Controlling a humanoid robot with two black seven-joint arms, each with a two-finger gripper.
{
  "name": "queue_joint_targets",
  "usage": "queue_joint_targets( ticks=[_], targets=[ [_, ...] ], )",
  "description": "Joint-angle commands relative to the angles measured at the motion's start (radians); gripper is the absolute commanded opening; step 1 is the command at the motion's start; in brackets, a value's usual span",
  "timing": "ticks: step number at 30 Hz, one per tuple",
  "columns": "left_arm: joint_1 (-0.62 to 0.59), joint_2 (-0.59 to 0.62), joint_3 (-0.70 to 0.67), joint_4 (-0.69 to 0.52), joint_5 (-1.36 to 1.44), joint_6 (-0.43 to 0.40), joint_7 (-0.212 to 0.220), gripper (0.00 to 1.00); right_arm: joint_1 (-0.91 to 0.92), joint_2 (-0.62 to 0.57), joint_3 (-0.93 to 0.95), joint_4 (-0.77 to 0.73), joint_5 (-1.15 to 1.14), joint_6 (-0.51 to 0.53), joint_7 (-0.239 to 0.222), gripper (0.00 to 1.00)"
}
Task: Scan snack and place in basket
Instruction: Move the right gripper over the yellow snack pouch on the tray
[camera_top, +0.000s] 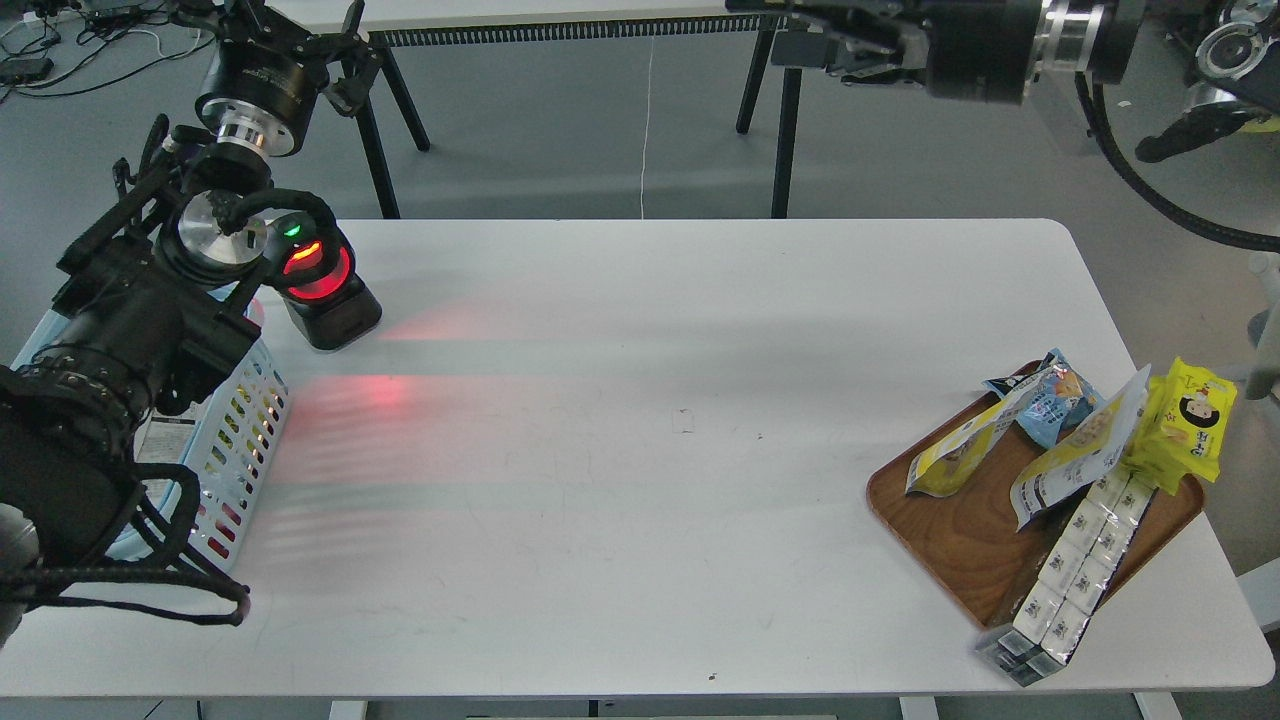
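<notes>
The snack (1082, 450), a yellow and white pouch picturing round beige balls, leans among other packs on the brown wooden tray (940, 530) at the table's right front. The light blue slotted basket (240, 440) stands at the table's left edge, mostly hidden under my left arm. My left gripper (300, 25) points up beyond the table's far left corner; its fingertips are cut off by the frame's top edge. My right gripper (790, 30) hangs high beyond the table's far edge, pointing left, its fingers apart and empty, far from the snack.
A black scanner (322, 290) with a red glowing window stands at the far left and casts red light on the white table (640, 480). The tray also holds a longer yellow-white pouch (955, 450), a blue packet (1050, 405), a yellow pack (1190, 425) and white boxes (1075, 570).
</notes>
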Motion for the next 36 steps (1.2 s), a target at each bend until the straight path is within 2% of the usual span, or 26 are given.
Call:
queue_joint_targets(
  ticks=[1,6,11,17,20,24,29,36],
  targets=[
    [-0.006,-0.001,-0.001,-0.001,0.000,0.000,0.000,1.00,0.065,0.011,-0.055,0.063,-0.174,0.000,0.031,0.98],
    [-0.013,0.000,-0.001,-0.001,0.000,0.000,0.000,1.00,0.187,0.067,-0.215,0.154,-0.407,0.000,0.031,0.98],
    [-0.016,0.002,-0.001,-0.001,-0.002,0.000,-0.002,1.00,0.204,0.137,-0.253,0.213,-0.671,0.000,0.031,0.98],
    [-0.013,0.003,-0.001,-0.001,-0.003,0.000,-0.002,1.00,0.279,0.143,-0.350,0.354,-0.825,0.000,0.031,0.98],
    [-0.013,0.003,-0.001,-0.001,-0.003,0.000,-0.011,1.00,0.316,0.131,-0.367,0.434,-0.875,0.000,0.031,0.99],
    [-0.012,0.005,0.001,-0.001,-0.003,0.000,-0.041,1.00,0.316,0.089,-0.408,0.454,-1.028,0.000,0.031,0.99],
    [-0.013,0.008,0.002,-0.001,-0.003,0.000,-0.041,1.00,0.300,0.023,-0.494,0.488,-1.240,0.000,0.031,0.98],
    [-0.010,0.008,0.005,-0.001,-0.002,0.000,-0.041,1.00,0.203,-0.047,-0.508,0.507,-1.299,0.000,0.031,0.98]
  ],
)
